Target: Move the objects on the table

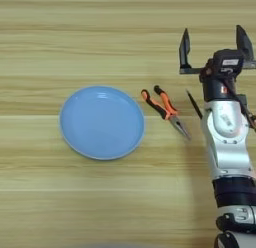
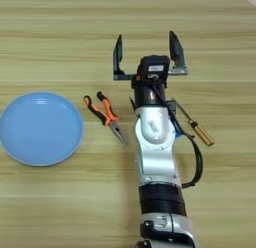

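Light-wood table (image 1: 60, 202) carries a blue plate (image 1: 102, 122); pliers (image 1: 165, 111) lie flat just beside the plate at its 3 o'clock, tips toward 5. Right gripper (image 2: 146, 53) hovers at the pliers' 1 o'clock, fingers spread wide, holding nothing. A slim amber-handled tool (image 2: 196, 126), possibly a screwdriver, lies partly under the forearm.

Screwdriver (image 2: 192, 124): shaft partly hidden behind forearm (image 2: 155, 142); handle out of left eye view. Plate (image 2: 40, 128): left rim cut by right eye view edge. Forearm base: cut at bottom edge.
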Controlling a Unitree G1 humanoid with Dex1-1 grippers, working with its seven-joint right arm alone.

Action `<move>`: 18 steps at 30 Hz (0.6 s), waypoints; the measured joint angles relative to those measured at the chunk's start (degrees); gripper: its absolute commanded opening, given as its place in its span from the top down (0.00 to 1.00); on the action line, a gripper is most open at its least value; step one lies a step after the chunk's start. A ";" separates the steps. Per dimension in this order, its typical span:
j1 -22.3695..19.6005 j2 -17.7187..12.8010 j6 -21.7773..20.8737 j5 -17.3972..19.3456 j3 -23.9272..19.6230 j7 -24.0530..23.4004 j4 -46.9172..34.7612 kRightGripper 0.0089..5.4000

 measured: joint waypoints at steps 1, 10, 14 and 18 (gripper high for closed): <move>-0.06 -0.04 -0.26 0.21 -0.14 0.07 0.31 0.01; -1.55 -0.40 -1.02 0.82 -0.67 -0.01 1.14 0.01; -2.61 -0.36 0.53 0.42 -0.59 -0.48 -0.20 0.01; -2.93 -0.35 1.49 0.18 -0.60 -0.95 -0.75 0.01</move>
